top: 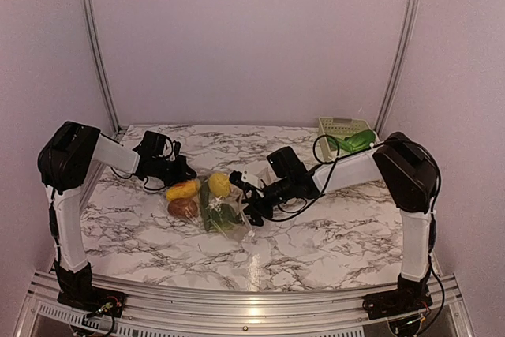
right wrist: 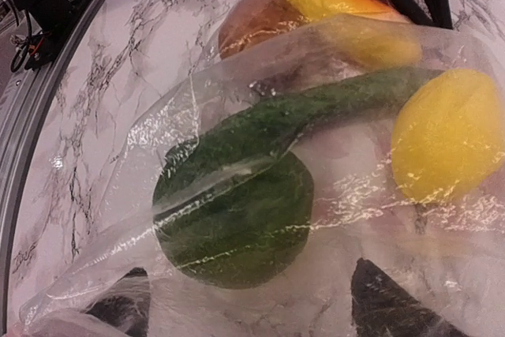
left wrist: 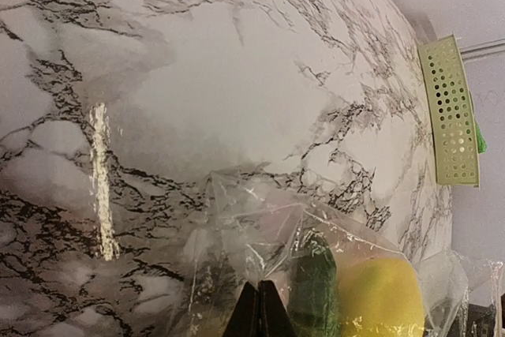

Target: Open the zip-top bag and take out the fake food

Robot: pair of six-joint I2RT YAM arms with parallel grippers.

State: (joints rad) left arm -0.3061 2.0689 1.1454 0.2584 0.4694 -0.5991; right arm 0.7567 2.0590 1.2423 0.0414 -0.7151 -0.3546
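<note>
1. The zip-top bag [top: 225, 219] lies near the middle of the tabletop [top: 331, 234], a bit toward its left edge. It is clear and crinkly. We cannot see the zip strip, so we cannot tell if it is open.
2. The fake food [top: 219, 185] looks packed close together inside it. We see a lemon [right wrist: 446, 136], a round green [right wrist: 237, 226] piece and a long green pod [right wrist: 316, 112]. A brown round piece [top: 183, 208] and a yellow-orange piece [top: 183, 190] sit at the bag's left side. Clear plastic covers those two.
3. The left gripper [left wrist: 259, 309] has its fingers closed, and they seem to pinch the bag's edge.
4. The right gripper [right wrist: 248, 274] has its fingers wide apart at the bag's right edge, and they hold nothing.
5. What could go wrong:
   - With only one side pinched, a pull may drag the whole bag along instead of opening it.
   - The thin plastic could slip out of the pinch.
   - The right fingers could grab food through the plastic and miss the edge.
6. A pale green basket [top: 343, 126] stands at the far right corner, well apart.
</note>
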